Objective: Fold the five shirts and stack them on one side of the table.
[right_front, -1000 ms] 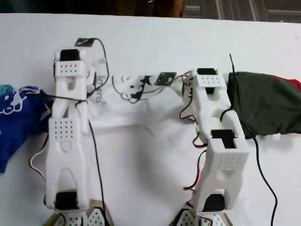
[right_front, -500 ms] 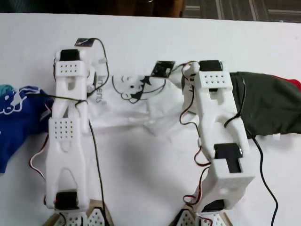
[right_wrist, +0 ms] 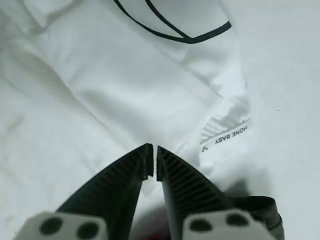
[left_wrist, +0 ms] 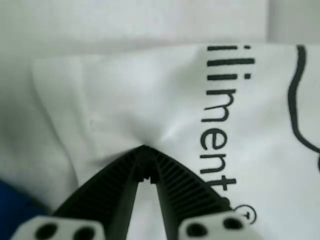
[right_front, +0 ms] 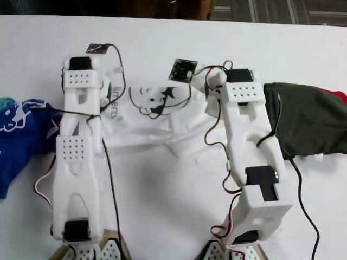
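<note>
A white shirt with a black drawing and lettering lies between the two arms. My left gripper rests at its left edge beside the lettering. In the left wrist view that gripper is shut, and the white shirt puckers at its tips. My right gripper is at the shirt's right edge. In the right wrist view it is nearly shut over the white shirt, near the neck label. The shirt's right side is bunched and folded inward.
A blue shirt lies crumpled at the table's left edge. At the right, beside the right arm, a dark green shirt lies over something red. Cables trail from both arms. Bare white table shows between the arm bases.
The right arm swung toward the far left, dragging the white shirt's right edge inward so that side bunched up. The left arm stayed still.
</note>
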